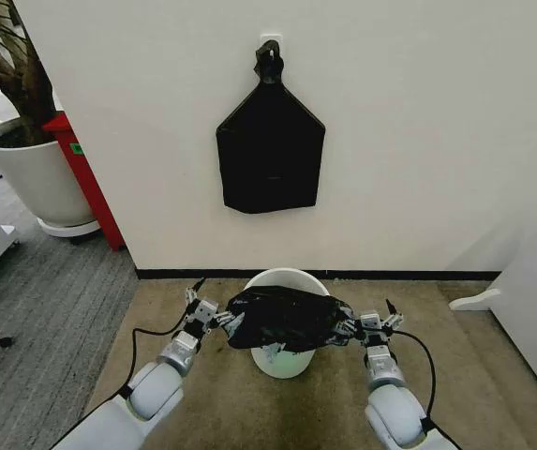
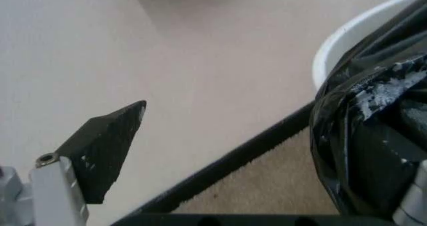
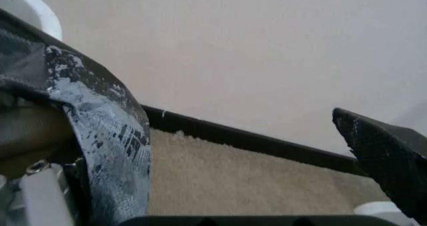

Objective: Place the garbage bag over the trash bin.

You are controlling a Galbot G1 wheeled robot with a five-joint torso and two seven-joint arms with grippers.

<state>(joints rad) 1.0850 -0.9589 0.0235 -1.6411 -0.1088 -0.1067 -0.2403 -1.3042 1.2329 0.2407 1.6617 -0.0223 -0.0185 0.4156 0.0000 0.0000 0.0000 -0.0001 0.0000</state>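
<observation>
The cream-white trash bin (image 1: 285, 277) stands on the carpet against the wall. The glossy black garbage bag (image 1: 285, 319) is stretched sideways across the bin's near rim and upper front, between my two grippers. At the bag's left end my left gripper (image 1: 210, 307) is open, and the bag is draped over its inner finger. The right gripper (image 1: 369, 319) is open at the bag's right end in the same way. The left wrist view has the bag (image 2: 367, 136) beside the bin's rim (image 2: 333, 40) and a bare outer finger (image 2: 100, 151). In the right wrist view the bag (image 3: 100, 126) covers one finger.
A flat black bundle (image 1: 270, 150) hangs from a wall hook above the bin. A large white plant pot (image 1: 34, 173) and a red stand (image 1: 85, 173) sit at the far left. A white cabinet (image 1: 535, 309) stands at the right. Carpet lies around the bin.
</observation>
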